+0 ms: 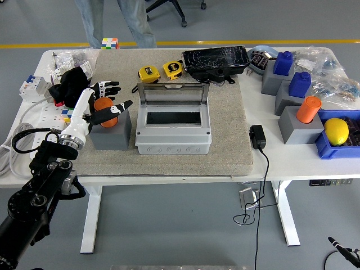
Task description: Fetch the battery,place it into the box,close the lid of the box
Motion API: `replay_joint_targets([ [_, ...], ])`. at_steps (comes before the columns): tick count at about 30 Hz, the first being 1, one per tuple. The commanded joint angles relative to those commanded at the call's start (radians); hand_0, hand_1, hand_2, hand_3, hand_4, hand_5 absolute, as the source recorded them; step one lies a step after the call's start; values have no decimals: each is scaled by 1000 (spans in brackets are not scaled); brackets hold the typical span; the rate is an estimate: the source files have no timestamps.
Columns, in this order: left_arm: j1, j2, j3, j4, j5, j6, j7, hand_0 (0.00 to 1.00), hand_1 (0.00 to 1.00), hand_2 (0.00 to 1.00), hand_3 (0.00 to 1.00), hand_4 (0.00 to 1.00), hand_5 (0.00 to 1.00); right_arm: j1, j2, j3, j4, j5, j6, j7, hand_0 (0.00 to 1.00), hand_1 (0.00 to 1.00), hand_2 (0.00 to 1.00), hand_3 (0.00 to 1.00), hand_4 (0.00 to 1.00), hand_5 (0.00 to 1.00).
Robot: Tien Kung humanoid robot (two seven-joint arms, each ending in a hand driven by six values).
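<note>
Head view: left hand (101, 101) spread wide around orange battery (104, 107), thumb in front, fingers behind (contact unclear). Battery upright on grey block (110, 135), just left of open-lidded box (172, 128).

The box (173, 125) sits mid-mat (225, 140), lid (173, 93) standing at its 12 o'clock edge. At its 9 o'clock, a battery (105, 110) stands on a block (111, 135), with the left hand (100, 104) around it. Two tape measures (161, 71) lie at 12 o'clock, an adapter (257, 136) at 3 o'clock.
</note>
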State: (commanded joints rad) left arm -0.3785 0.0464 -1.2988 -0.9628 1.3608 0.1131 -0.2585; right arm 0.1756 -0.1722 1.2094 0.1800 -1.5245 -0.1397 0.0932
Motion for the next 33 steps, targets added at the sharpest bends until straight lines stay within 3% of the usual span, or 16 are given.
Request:
replay_joint_targets([
  [16,11,-7,-11,14,31,11,-5,679,752,671,691,998,227,3,-1,11,0,-7,0,0,913,889,829,921,998,998],
  [27,12,-12,-13,26,35,28,-9,681,753,664,690,998,223,8,-2,8,0,-1,0,2,913,888,829,919,998,998],
  [28,12,-12,-13,27,36,29,-9,634,718,629,642,998,210,8,-3,9,0,-2,0,2,913,889,829,919,998,998],
  [33,15,-14,-11,34,36,34,-10,634,718,629,642,998,210,7,-3,8,0,-3,0,2,913,889,829,919,998,998],
])
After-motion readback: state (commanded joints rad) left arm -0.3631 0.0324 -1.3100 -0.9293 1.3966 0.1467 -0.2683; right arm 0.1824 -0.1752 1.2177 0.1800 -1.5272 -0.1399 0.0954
